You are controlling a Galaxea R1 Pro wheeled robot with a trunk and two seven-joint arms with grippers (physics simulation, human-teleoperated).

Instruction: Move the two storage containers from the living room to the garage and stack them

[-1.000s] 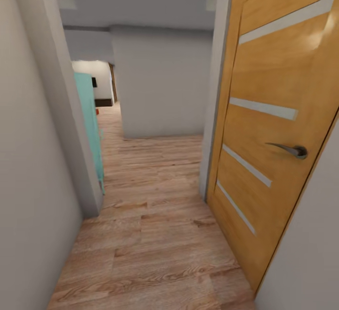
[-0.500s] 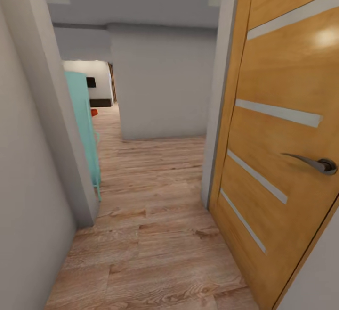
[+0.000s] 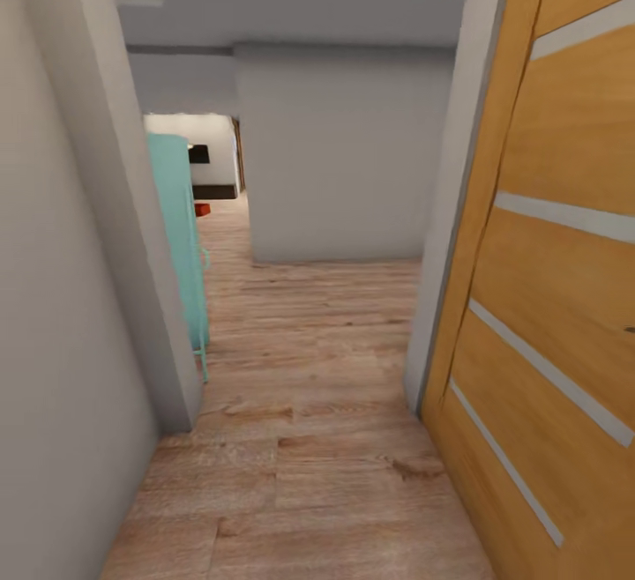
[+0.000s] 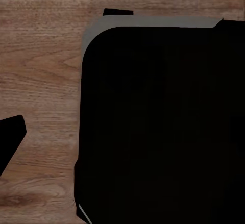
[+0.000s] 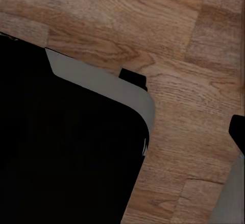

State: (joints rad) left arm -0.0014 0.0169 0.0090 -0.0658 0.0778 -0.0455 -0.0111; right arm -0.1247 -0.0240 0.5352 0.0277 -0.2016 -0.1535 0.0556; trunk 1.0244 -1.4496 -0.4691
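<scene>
In transit, nothing carried that I can see. Both wrist cameras look down at my own black base (image 4: 163, 127) over wood plank floor (image 5: 184, 35); my fingers show at the outer edges of both pictures, standing wide apart.

Nearest: honey-wood door (image 3: 564, 316) with pale strips, close on my right, swung open along the passage. White wall (image 3: 62, 298) tight on my left. The corridor between them is narrow.

Middle: a turquoise cabinet (image 3: 181, 245) edge-on past the left wall's corner; a grey wall block (image 3: 339, 157) straight ahead, with the way on bending left of it.

Far: through that gap, a bright room with a dark shape on its wall. On its floor a small orange-red patch (image 3: 203, 209), probably one of the two storage containers, too small to make out shape or rim.

Step in hand, as I judge it: driving to the living room to fetch a container. Next move calls for holding centre past the door, then steering left round the block.
</scene>
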